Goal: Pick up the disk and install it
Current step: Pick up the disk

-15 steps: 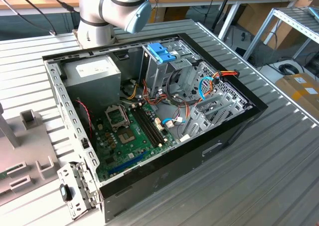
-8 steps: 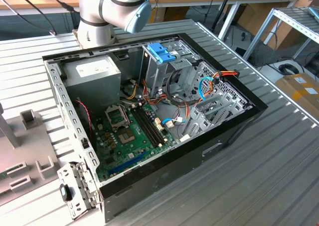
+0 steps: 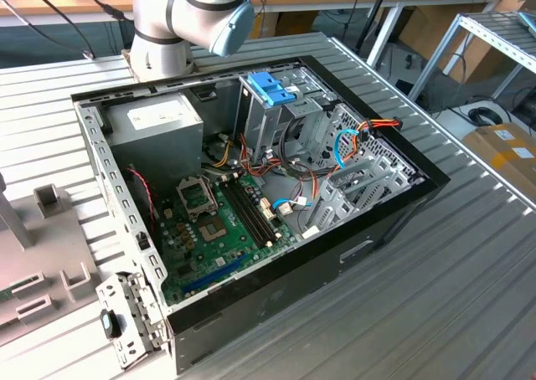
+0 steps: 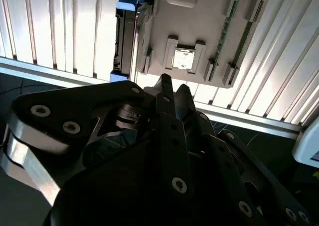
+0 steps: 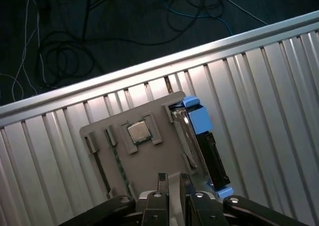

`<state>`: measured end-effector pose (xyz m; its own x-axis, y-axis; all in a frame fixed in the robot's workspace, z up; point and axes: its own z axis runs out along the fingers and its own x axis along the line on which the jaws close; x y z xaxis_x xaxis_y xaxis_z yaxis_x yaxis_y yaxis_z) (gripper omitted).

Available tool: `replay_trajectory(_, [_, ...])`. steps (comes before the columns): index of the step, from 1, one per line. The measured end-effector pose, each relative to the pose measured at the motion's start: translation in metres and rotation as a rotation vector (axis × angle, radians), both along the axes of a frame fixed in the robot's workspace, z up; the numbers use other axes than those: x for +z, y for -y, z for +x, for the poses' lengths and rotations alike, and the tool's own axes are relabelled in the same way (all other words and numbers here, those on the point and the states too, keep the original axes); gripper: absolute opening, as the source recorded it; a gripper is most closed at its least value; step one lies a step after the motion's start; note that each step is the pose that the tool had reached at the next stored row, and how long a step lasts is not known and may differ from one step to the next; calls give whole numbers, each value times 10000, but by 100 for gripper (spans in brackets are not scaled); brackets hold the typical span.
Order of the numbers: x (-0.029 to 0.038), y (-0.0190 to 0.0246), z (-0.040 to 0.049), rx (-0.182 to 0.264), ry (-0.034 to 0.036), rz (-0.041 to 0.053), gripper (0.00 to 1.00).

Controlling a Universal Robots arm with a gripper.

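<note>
- The disk [image 5: 204,146] stands on edge in an outer slot of the grey fixture [image 5: 149,166].
- The gripper [image 5: 173,178] hovers over that fixture, near the disk, fingers [image 5: 162,182] slightly apart, empty.

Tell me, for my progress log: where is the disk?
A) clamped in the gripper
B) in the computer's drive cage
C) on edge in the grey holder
C: in both wrist views the disk stands on edge in the grey holder, clear of the gripper.
</note>
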<state>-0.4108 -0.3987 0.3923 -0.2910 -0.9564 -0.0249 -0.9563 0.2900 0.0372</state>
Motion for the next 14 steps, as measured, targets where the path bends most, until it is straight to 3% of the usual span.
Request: replay_trajectory(14, [0, 0, 0, 1234, 0, 0, 24])
